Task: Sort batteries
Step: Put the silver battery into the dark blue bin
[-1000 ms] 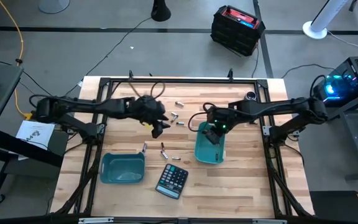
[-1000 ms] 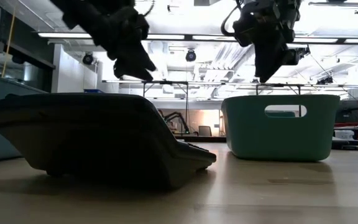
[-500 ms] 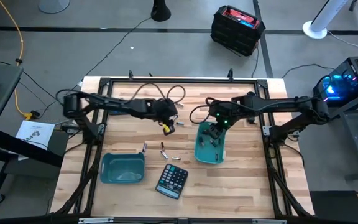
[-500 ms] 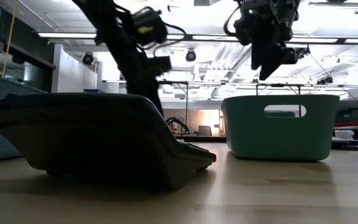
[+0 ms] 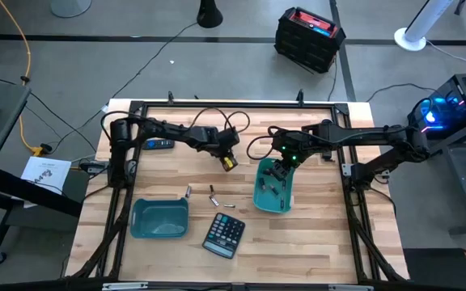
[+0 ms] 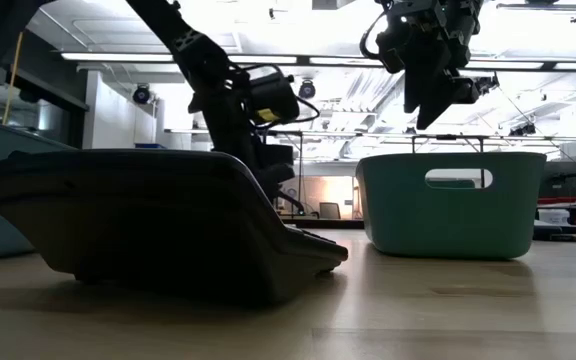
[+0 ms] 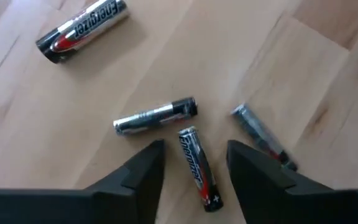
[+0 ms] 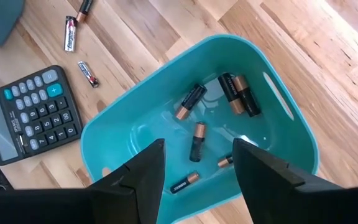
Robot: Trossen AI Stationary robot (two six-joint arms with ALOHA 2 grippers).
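Several silvery and dark batteries lie flat on the wood in the left wrist view: one (image 7: 82, 29), one (image 7: 156, 116), one (image 7: 263, 135), and one (image 7: 199, 168) between the tips of my open left gripper (image 7: 194, 180), which hangs low over them near the table's middle (image 5: 229, 162). My open right gripper (image 8: 197, 180) hovers above the right teal bin (image 5: 272, 194), where several dark, copper-ended batteries (image 8: 194, 140) lie on the floor. More batteries (image 5: 213, 196) lie on the wood between the two bins.
A second teal bin (image 5: 160, 218) stands near the table's near-left part, and a dark calculator (image 5: 223, 234) lies at the near edge, filling the low view (image 6: 158, 225). A black remote-like stick (image 5: 158, 144) lies far left. Black frame rails edge the table.
My left gripper has come down, from high above to low over the loose batteries near the middle. The right gripper has stayed over its bin.
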